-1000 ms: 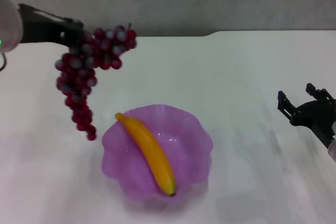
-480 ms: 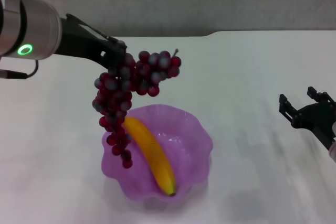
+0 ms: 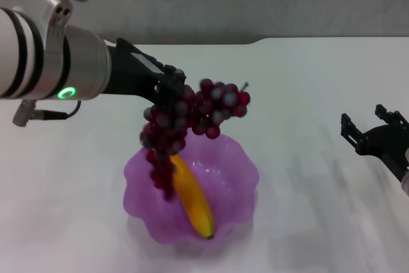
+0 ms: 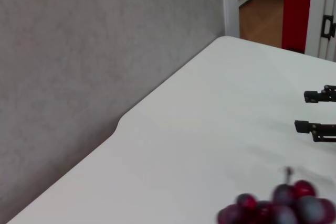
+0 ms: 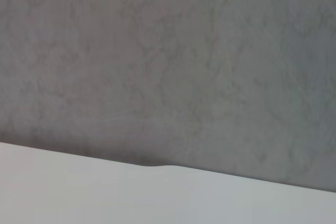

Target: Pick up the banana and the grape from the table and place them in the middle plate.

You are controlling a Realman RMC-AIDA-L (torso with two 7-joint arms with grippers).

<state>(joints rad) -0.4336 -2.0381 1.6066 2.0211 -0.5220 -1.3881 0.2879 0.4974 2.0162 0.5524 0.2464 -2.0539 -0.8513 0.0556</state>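
In the head view my left gripper [image 3: 167,87] is shut on the grape [image 3: 185,119], a dark red-purple bunch that hangs over the far-left part of the middle plate [image 3: 239,171], its lower end dangling inside the purple scalloped rim. The banana [image 3: 192,197] lies diagonally in the plate, partly behind the hanging grapes. Some grapes [image 4: 283,211] show in the left wrist view. My right gripper [image 3: 370,131] is open and empty above the white table [image 3: 307,87] at the right; it also shows far off in the left wrist view [image 4: 319,112].
The table's far edge has a notch [image 3: 255,41] before a grey wall. The right wrist view shows only the wall and that table edge [image 5: 157,167]. A red panel [image 4: 298,9] stands beyond the table in the left wrist view.
My left arm has carried the grape bunch rightward and nearer, from the far left of the table to over the plate, with its lower end now inside the rim. The right arm stayed still.
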